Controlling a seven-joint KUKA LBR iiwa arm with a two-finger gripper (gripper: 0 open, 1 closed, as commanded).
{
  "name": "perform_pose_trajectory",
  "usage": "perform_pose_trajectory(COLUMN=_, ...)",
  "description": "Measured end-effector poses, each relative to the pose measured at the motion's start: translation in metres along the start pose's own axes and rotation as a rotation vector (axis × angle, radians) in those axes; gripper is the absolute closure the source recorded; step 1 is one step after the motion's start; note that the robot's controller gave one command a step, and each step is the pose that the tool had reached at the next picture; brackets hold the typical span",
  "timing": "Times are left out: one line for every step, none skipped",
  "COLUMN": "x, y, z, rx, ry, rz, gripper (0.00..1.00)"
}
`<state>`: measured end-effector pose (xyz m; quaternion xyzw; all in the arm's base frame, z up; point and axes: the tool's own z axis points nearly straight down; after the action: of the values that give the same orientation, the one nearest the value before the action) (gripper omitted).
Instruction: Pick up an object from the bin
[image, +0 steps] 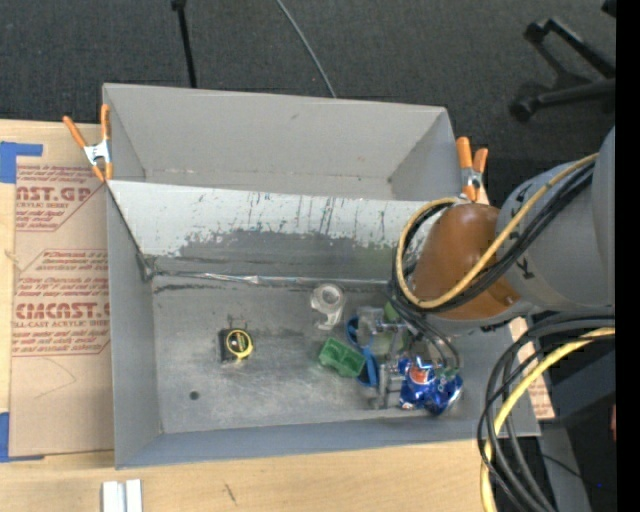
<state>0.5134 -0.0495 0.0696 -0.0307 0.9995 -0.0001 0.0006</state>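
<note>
The left half of the grey metal bin (180, 300) is taken up by bare floor, bounded by the sloping left wall and the front edge, and open room is left there on all sides. A small black-and-yellow thing (236, 344) is found alone on that floor, well apart from both walls and from everything else. Further right, near the foot of the back wall, a clear plastic piece (326, 300) is seen, with free floor to its left. Just below it and slightly to the right a green block (342, 357) is laid, and a blue piece (362, 345) is set close against its right edge. The gripper (384, 350) is seen low in the right end of the bin, just beside the blue piece and the green block. Whether it is wide or narrow cannot be told, nor whether anything is held. To its right a crumpled blue, red and white wrapper (428, 386) is wedged near the front-right corner, so that little room is left between these things, the right wall and the front edge. Above them the wrist is capped by an orange cover (455, 255).
</note>
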Motion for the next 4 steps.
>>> perform_pose_trajectory(x=-0.004, y=0.022, z=0.0, rx=-0.001, ry=-0.001, rz=-0.179, gripper=0.0)
perform_pose_trajectory(x=-0.004, y=0.022, z=0.0, rx=0.0, ry=0.0, rz=-0.179, gripper=1.0)
perform_pose_trajectory(x=-0.02, y=0.094, z=-0.004, rx=-0.005, ry=-0.002, rz=-0.178, gripper=1.0)
perform_pose_trajectory(x=-0.022, y=0.093, z=0.0, rx=0.0, ry=0.0, rz=-0.281, gripper=1.0)
